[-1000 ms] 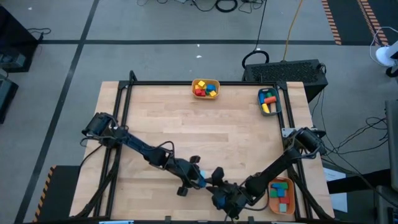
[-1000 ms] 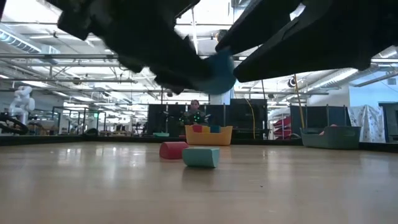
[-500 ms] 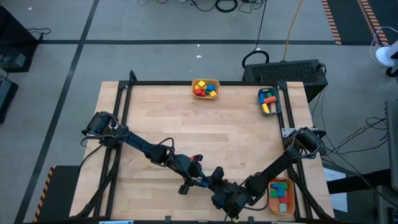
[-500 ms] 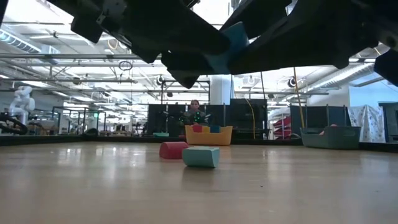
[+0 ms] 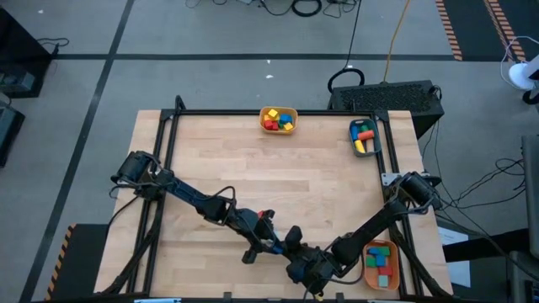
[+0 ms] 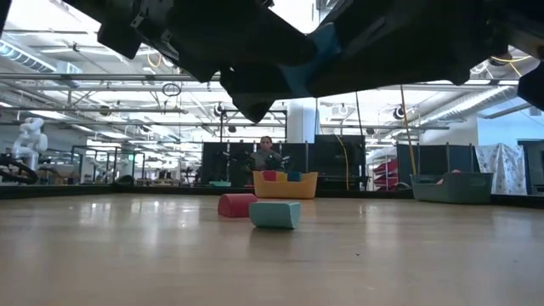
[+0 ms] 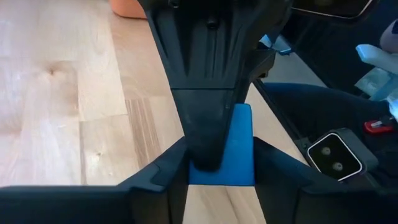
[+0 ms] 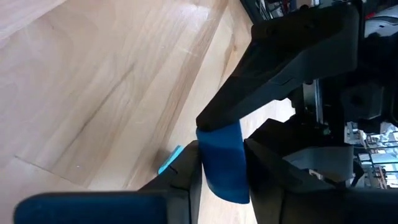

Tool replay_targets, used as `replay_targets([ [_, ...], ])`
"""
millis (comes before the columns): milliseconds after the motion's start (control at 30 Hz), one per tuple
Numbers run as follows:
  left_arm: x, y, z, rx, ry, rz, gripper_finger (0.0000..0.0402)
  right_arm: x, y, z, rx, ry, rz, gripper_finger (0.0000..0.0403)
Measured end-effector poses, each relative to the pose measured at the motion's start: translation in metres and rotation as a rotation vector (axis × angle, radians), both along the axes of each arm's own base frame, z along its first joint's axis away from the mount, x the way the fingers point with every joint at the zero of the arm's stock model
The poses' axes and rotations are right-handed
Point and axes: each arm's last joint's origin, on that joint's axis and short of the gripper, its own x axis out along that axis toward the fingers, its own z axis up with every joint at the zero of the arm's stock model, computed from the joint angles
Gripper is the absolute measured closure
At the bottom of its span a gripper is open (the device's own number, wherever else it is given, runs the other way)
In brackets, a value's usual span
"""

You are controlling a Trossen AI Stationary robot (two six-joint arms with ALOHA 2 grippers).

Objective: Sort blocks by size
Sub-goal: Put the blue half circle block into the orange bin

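Both grippers meet above the table's near edge, sharing 1 blue block (image 7: 236, 149) held in mid-air. Left gripper (image 5: 268, 242) clenched on the block; right gripper (image 5: 288, 243) also closed around it (its fingers flank the block in its wrist view). 1 red block (image 6: 236, 205) and 1 cyan block (image 6: 274, 214) lie under the grippers, just beside each other. Yellow bin (image 5: 279, 119) and teal bin (image 5: 365, 137) at far edge, orange bin (image 5: 380, 264) near right, all 3 holding blocks.
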Motion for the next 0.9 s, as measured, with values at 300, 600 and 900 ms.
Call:
replay_targets([
  [300, 0.0, -0.001, 0.001, -0.029, 0.006, -0.02, 0.0156, 0.003, 0.002, 0.003, 0.038, -0.035, 0.007, 0.0329],
  [600, -0.001, 0.0, -0.001, -0.021, 0.03, -0.018, 0.0131, -0.012, 0.006, 0.028, 0.141, -0.07, -0.016, 0.0329],
  [900, -0.004, 0.002, -0.008, 0.026, 0.089, 0.014, 0.013, -0.044, 0.001, 0.055, 0.384, 0.01, -0.12, 0.0327],
])
